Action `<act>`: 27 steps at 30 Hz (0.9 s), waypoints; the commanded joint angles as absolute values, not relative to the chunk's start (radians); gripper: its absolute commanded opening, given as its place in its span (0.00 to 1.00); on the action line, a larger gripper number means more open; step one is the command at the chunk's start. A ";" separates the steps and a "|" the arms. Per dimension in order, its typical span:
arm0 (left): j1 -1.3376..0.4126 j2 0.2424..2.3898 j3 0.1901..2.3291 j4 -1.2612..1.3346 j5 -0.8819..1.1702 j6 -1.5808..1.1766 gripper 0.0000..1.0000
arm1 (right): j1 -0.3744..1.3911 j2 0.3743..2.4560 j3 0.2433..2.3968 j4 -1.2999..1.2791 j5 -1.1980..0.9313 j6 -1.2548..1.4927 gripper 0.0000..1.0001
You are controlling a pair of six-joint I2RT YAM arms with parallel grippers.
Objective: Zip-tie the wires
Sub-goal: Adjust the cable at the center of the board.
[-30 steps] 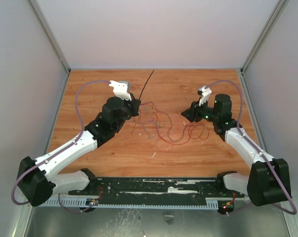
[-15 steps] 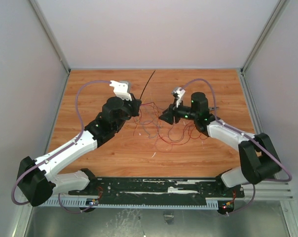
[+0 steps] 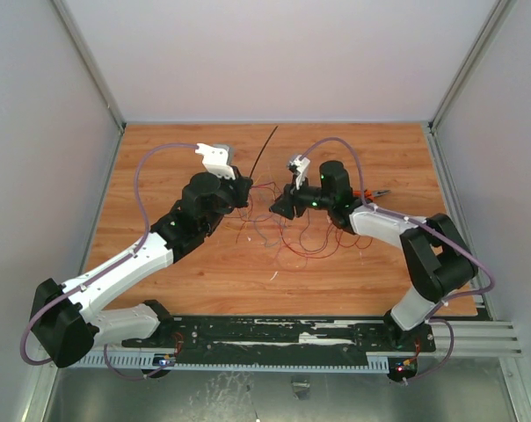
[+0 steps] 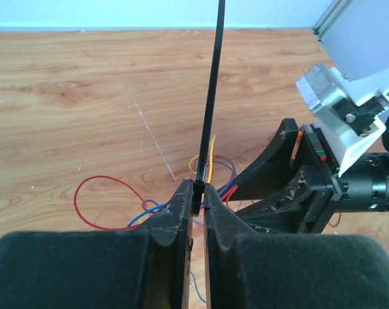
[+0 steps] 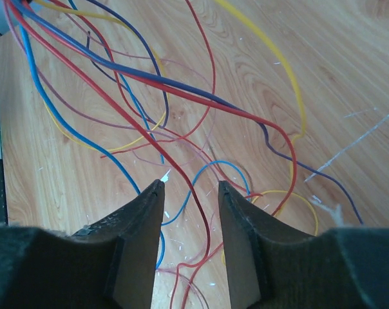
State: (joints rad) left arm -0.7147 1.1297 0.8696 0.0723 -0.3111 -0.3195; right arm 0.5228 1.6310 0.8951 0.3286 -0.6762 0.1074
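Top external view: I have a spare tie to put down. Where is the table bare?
Bare wood: the far right corner behind the right arm, and the near strip between the wires and the black rail. Crowded: the centre, around the wires.

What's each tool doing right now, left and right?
Left tool: shut on the zip tie.
Right tool: open among the wires, gripping nothing.

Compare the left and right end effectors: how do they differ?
The left end effector is shut on the zip tie, which sticks out from it; the right end effector is open and grips nothing. The left one is at the edge of the wires; the right one hangs over them. Both are black.
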 commanded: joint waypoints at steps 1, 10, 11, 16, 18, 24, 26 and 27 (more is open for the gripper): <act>-0.707 1.109 0.890 0.097 -0.293 -0.325 0.00 | 0.537 1.648 0.933 0.377 -0.666 0.100 0.32; -0.708 1.097 0.884 0.094 -0.308 -0.319 0.00 | 0.521 1.506 0.845 0.229 -0.546 0.010 0.00; -0.707 1.095 0.882 0.092 -0.309 -0.318 0.00 | 0.513 1.479 0.825 0.214 -0.524 0.010 0.00; -0.706 1.091 0.878 0.089 -0.316 -0.317 0.00 | 0.444 1.342 0.736 0.160 -0.478 0.009 0.00; -0.706 1.090 0.877 0.089 -0.318 -0.318 0.00 | 0.419 1.304 0.724 0.129 -0.469 0.000 0.00; -0.706 1.085 0.872 0.089 -0.324 -0.321 0.00 | 0.358 1.238 0.715 0.082 -0.462 -0.005 0.00; -0.705 1.086 0.874 0.089 -0.324 -0.323 0.00 | 0.357 1.236 0.715 0.091 -0.490 0.001 0.00; -0.704 1.087 0.874 0.089 -0.323 -0.324 0.00 | 0.357 1.240 0.717 0.097 -0.508 0.008 0.00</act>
State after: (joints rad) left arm -0.7143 1.1107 0.8696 0.0719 -0.3099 -0.3195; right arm 0.3656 1.2560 0.7288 0.1051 -0.4824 0.0139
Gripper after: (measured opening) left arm 0.121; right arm 0.009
